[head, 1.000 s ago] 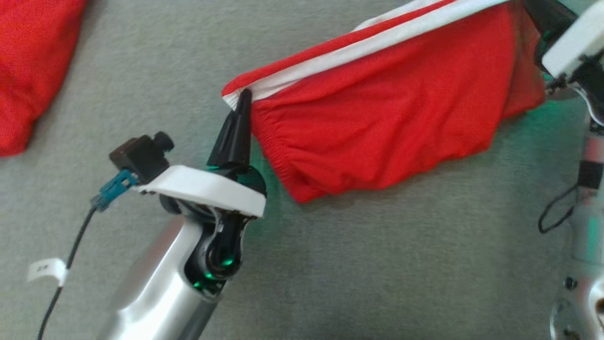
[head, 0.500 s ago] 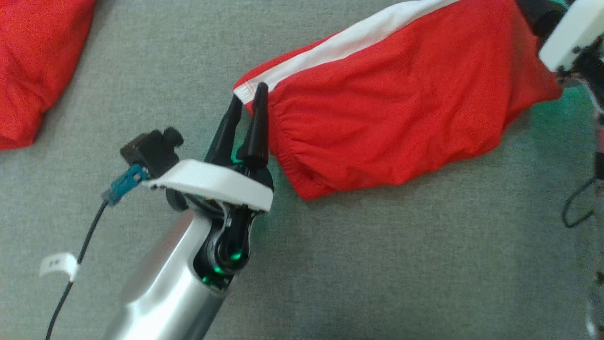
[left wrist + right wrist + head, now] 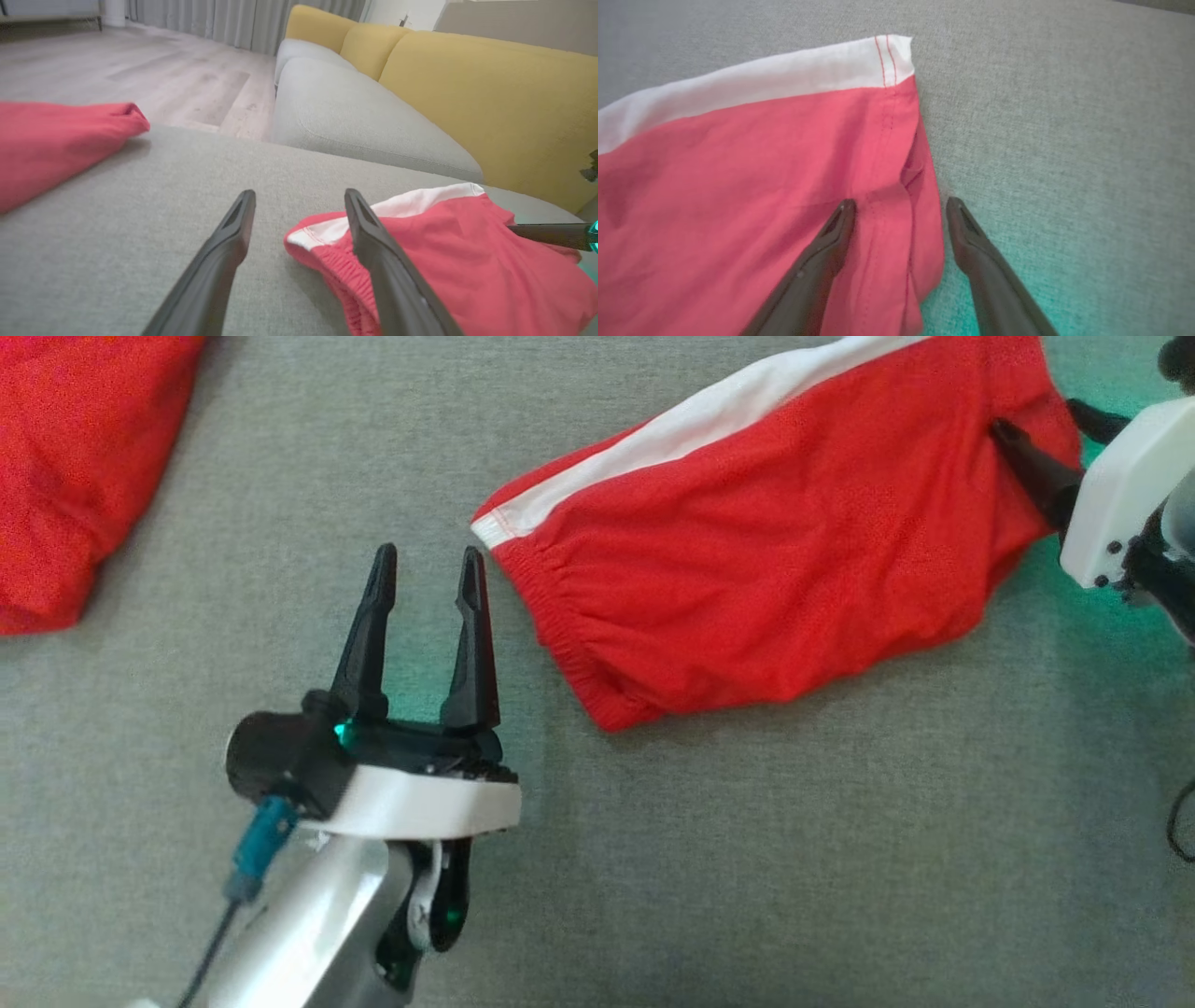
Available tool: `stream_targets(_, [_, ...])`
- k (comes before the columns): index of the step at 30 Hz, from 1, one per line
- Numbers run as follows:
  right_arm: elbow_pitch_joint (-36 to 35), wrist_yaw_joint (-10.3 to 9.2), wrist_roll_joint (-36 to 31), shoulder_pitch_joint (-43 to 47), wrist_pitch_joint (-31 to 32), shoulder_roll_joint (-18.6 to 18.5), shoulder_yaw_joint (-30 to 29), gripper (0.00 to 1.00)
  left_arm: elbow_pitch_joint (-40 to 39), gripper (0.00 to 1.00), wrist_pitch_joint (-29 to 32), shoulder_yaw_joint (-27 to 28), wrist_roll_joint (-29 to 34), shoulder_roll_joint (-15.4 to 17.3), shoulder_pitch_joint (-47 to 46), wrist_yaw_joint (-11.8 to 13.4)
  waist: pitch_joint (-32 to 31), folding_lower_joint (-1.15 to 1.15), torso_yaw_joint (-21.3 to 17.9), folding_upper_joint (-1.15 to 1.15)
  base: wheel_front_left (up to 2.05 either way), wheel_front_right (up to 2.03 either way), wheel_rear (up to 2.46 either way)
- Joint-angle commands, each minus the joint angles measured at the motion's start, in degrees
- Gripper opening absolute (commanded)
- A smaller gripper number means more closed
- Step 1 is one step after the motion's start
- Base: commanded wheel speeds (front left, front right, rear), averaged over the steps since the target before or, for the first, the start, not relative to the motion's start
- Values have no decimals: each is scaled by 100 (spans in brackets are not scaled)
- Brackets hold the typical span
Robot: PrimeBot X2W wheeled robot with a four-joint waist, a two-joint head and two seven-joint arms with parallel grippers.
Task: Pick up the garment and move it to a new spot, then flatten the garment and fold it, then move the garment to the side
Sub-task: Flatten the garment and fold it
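Head view shows left gripper [image 3: 428, 553] spread apart beside the garment [image 3: 766, 551]

Bare grey cushion [image 3: 280, 476] lies open between the red shorts [image 3: 766, 551] and a second red garment [image 3: 65, 457].

matt red cloth garment [image 3: 775, 569], woven grey cushion [image 3: 747, 859].

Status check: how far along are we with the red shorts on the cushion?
Done: the red shorts lie set down and fairly flat on the grey cushion. In hand: nothing is gripped; the left gripper is open, clear of the waistband, the right gripper open astride the hem. Left: any further folding, which I can't judge, and moving them aside.
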Motion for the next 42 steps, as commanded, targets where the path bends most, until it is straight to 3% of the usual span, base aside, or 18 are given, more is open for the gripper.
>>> stream_targets(1, [-24, -4, -151, -32, 40, -69, 50, 100, -220, 100, -84, 174, 310, 74, -80, 82, -9, 0, 79, 0, 0, 0, 0])
stream_targets(5, [400, -4, -297, -35, 194, 146, 145, 100, -366, 100, -110, 230, 1054, -144, 16, 64, -85, 0, 193, 0, 0, 0, 0])
stream_targets(6, [463, -4, -311, -20, 238, 181, 202, 91, -386, 100, -111, 244, 1216, -204, 80, 26, -113, 0, 206, 0, 0, 0, 0])
stream_targets(7, [546, -4, -353, 4, 202, 255, 247, 0, -401, 100, -112, 317, 1496, -309, 238, -49, -180, 0, 191, 0, 0, 0, 0])
stream_targets(10, [600, -4, -357, 27, 101, 361, 159, 0, -405, 100, -112, 434, 1729, -390, 426, -128, -262, 0, 124, 0, 0, 0, 0])
stream_targets(14, [712, -4, -233, 61, -171, 517, -415, 0, -388, 100, -113, 750, 2067, -535, 862, -335, -469, 0, -62, 0, 0, 0, 0])
stream_targets(22, [940, -4, -199, 273, -434, 41, -1547, 0, -165, 100, -113, 1299, 2417, -848, 1541, -872, -817, 0, -160, 0, 0, 0, 0])
stream_targets(27, [702, -4, -180, 207, -388, 84, -1737, 0, 11, 100, -113, 1567, 2473, -1075, 1827, -1167, -999, 0, -129, 0, 0, 0, 0])
stream_targets(31, [135, -4, -129, 305, -41, 498, -1324, 0, 170, 100, -113, 1696, 2527, -1186, 2035, -1356, -1157, 0, -107, 0, 0, 0, 0])
stream_targets(35, [-336, -4, -207, 425, 224, 1215, -831, 0, 264, 100, -114, 1813, 2551, -1250, 2126, -1469, -1200, 0, -88, 0, 0, 0, 0])
stream_targets(38, [-375, -4, -423, 482, 264, 1791, -452, 0, 341, 100, -114, 1828, 2585, -1273, 2103, -1534, -1208, 0, -31, 0, 0, 0, 0])
stream_targets(42, [-212, -4, -674, 598, 91, 2109, -82, 0, 429, 100, -114, 1795, 2557, -1284, 2052, -1582, -1235, 0, 96, 0, 0, 0, 0])
